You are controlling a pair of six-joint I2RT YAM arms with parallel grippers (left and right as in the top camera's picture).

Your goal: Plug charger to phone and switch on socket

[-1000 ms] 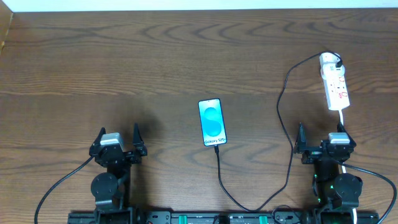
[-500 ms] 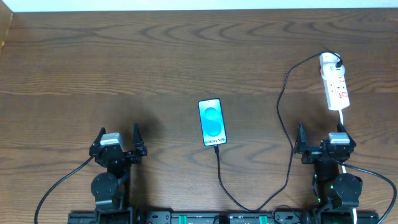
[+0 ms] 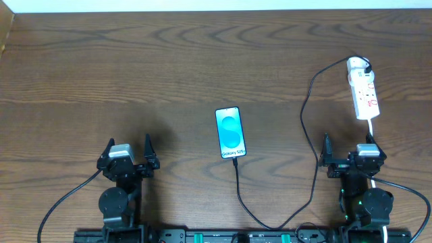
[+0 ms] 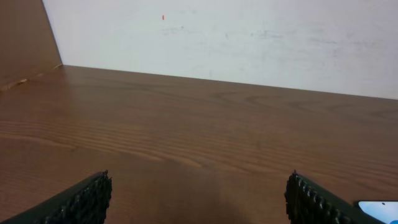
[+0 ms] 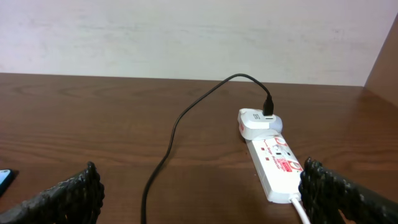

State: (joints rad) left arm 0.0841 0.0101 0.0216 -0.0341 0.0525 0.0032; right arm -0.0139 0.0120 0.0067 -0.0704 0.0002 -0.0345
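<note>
overhead change: none. left gripper [image 3: 129, 145], phone [image 3: 230, 132], charger [image 3: 309, 108], right gripper [image 3: 348, 145] and socket [image 3: 363, 93] all sit exactly where they were a second ago.
meaning: arms look parked or idle. the charger tip is already at the phone's near edge, so the plug-in step looks done. i can't confirm the switch state.
left gripper: jaws spread wide, nothing between them, touching nothing. left wrist view shows both fingers [image 4: 81, 200] over bare table [image 4: 199, 143].
phone: flat at table centre, screen lit blue, between the two arms and well apart from both.
charger: leaves the phone's near edge, loops toward the robot base, then runs up the right side to the white adapter [image 5: 258, 121] at the far end of the socket.
right gripper: wide open, empty, no contact. socket sits ahead of it in the right wrist view.
socket: far right, just beyond the right gripper, untouched. red marks are visible but too small to read as on or off.
</note>
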